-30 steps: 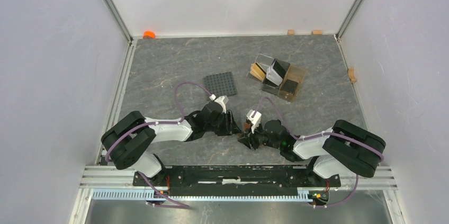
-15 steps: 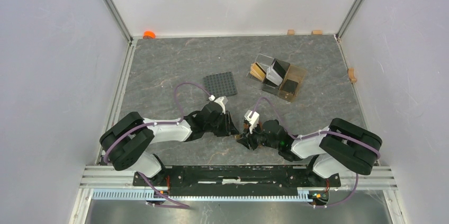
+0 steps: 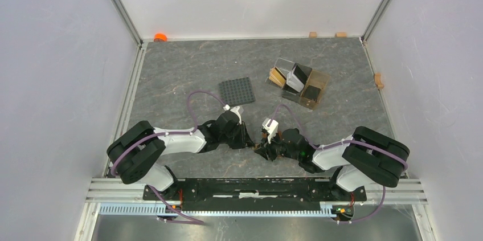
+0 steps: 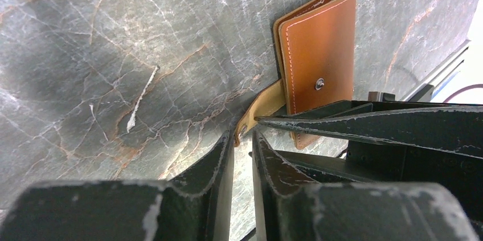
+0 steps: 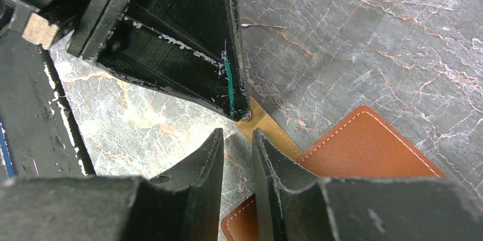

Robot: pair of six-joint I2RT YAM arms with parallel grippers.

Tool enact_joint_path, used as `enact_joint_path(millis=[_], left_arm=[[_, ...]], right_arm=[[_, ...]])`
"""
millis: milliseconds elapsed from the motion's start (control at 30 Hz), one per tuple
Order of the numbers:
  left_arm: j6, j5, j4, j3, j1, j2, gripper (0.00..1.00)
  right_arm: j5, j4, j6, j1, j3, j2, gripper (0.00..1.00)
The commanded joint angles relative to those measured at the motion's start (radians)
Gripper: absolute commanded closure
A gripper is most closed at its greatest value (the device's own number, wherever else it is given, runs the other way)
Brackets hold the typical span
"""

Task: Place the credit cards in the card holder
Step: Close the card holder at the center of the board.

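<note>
Where overhead blurs, left wrist shows card holder (image 4: pixel 319 53) stud (image 4: pixel 320 84).

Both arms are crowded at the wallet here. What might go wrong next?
1. The left gripper and right gripper meet tip to tip at the strap tab of the card holder; they may collide.
2. Both sets of jaws stand nearly closed at the tab's end; so shallow a hold may slip.

Both arms stretched low, inward; left hand (image 4: pixel 244 141), right hand (image 5: pixel 237 138) tip-to-tip, each nearly closed; whether gripping, unclear.
</note>
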Motion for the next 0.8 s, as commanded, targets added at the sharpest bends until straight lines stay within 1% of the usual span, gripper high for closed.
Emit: enact_joint_path(millis=[0,367,533,767], left_arm=[[-0.038,-0.003,0.026,-0.013,-0.007,-0.018,0.76],[-0.054,-0.011,0.014,-0.025,-0.009,-0.017,0.76],[-0.052,-0.014,0.035,-0.043,-0.009,-0.024,0.84],[-0.048,0.01,0.123,-0.064,-0.009,0.002,0.88]], right_arm=[[0.011,-0.003,-0.01,0.006,0.02,0.017,0.7],[0.013,-0.003,-0.01,0.006,0.021,0.021,0.71],[0.012,-0.003,-0.01,0.007,0.022,0.023,0.71],[0.006,-0.001,-0.009,0.007,0.022,0.024,0.72]])
